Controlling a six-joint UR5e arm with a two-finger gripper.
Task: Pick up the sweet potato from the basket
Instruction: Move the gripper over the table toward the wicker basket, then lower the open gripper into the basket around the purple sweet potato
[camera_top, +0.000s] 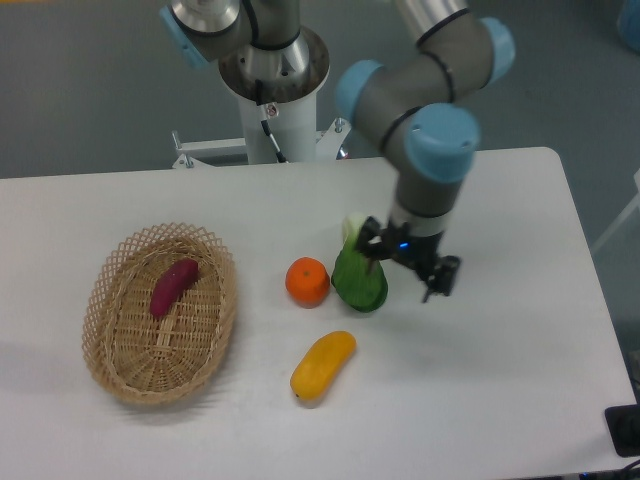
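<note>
Seemingly diagonal, sweet potato (173, 287) in basket (118, 375).

White table (520, 200) with basket (215, 310), orange (307, 281), yellow fruit (322, 366), perhaps bok choy (358, 278).

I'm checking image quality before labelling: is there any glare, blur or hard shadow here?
Fixed camera: lighting even and soft, no glare on the white table; only a faint shadow under the basket; the sweet potato is sharp enough; the gripper is dark and slightly soft, so its jaws are hard to read.
</note>
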